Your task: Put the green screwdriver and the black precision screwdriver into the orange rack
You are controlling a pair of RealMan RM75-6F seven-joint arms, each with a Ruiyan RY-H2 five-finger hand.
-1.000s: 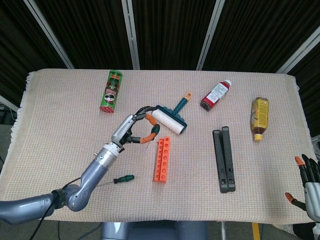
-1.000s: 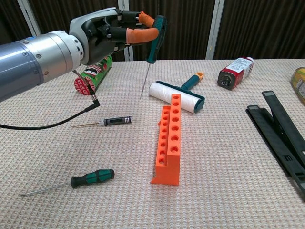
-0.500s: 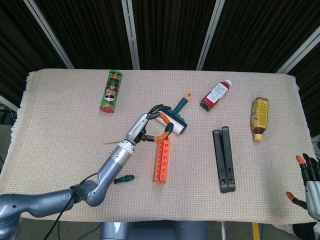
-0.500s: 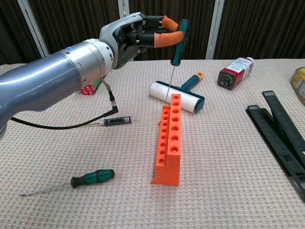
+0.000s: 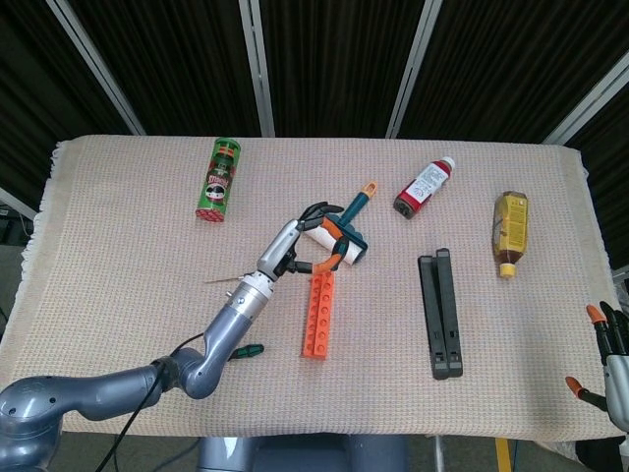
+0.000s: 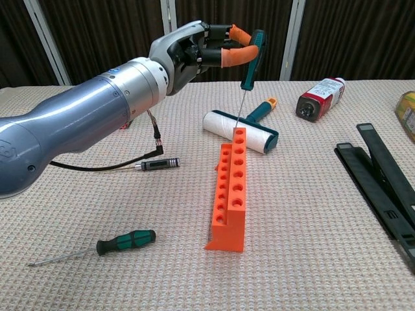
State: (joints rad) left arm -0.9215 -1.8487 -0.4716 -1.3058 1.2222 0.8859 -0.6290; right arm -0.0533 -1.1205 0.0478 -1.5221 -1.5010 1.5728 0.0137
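We find the left robot hand (image 6: 207, 48) pinching a green screwdriver (image 6: 250, 52) upright over the orange rack (image 6: 231, 184); chest view alone shows the black screwdriver (image 6: 155, 164) on the counter (image 6: 311, 227); right robot hand (image 5: 611, 366) spread at the counter's edge.

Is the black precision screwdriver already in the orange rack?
No: in the chest view the black precision screwdriver lies flat on the table cloth, left of the orange rack and apart from it.

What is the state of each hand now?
Left hand: holds the green screwdriver above the orange rack.
Right hand: fingers apart, holding nothing.
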